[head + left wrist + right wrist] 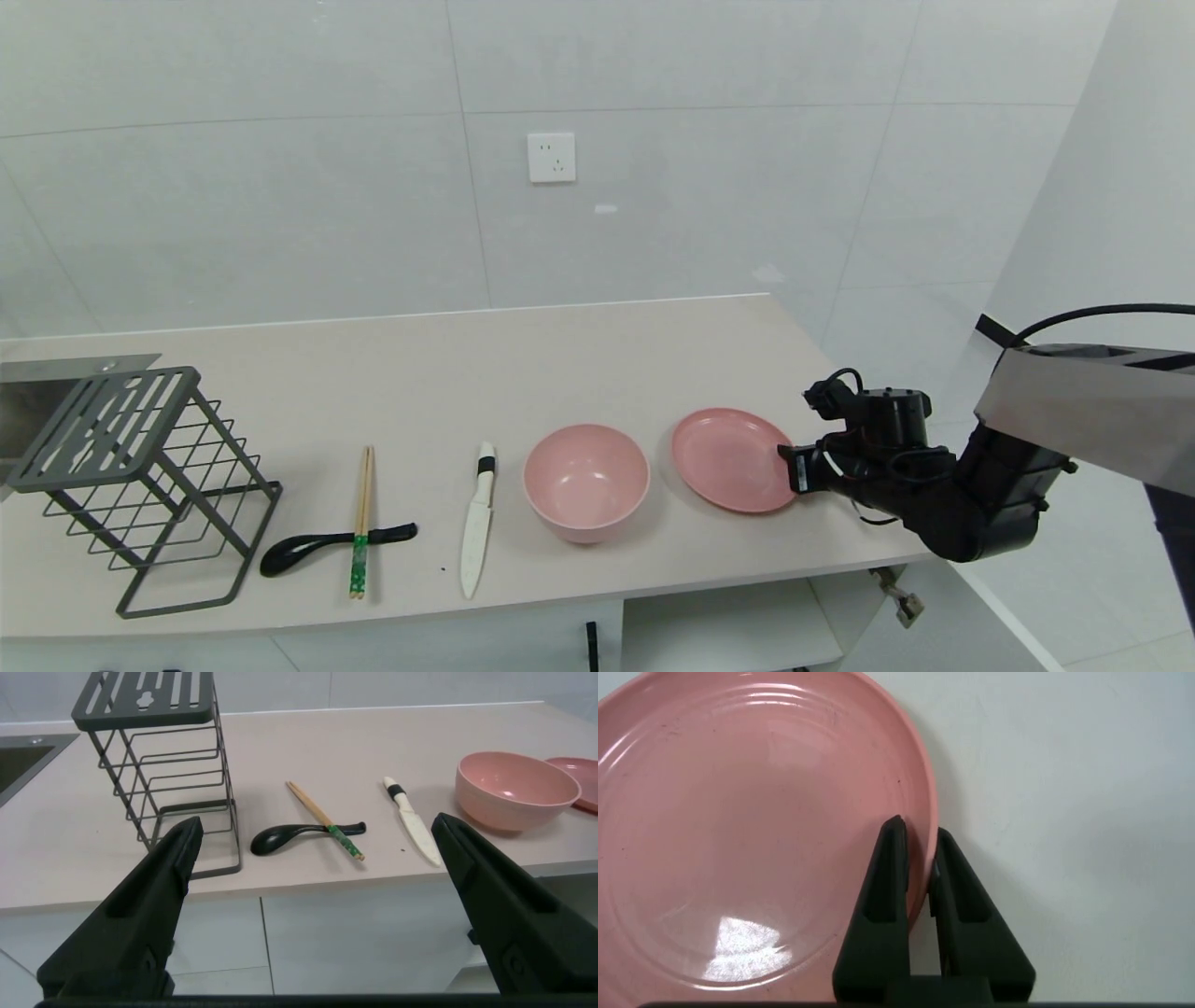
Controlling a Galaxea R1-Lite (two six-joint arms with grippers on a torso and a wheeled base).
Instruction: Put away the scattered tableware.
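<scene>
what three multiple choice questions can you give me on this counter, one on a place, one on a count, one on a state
1. The chopsticks lie: A across the handle of the black spoon; B beside it, apart; C under it.
2. Pink dishes on the counter: A one; B two; C three.
3. At the plate, the right gripper has its jaws: A wide open, off it; B shut on its rim; C shut on nothing.

1 A: the sticks cross over the handle.
2 B: one bowl and one plate.
3 B: the right wrist view shows both jaws pinching the rim.
</scene>
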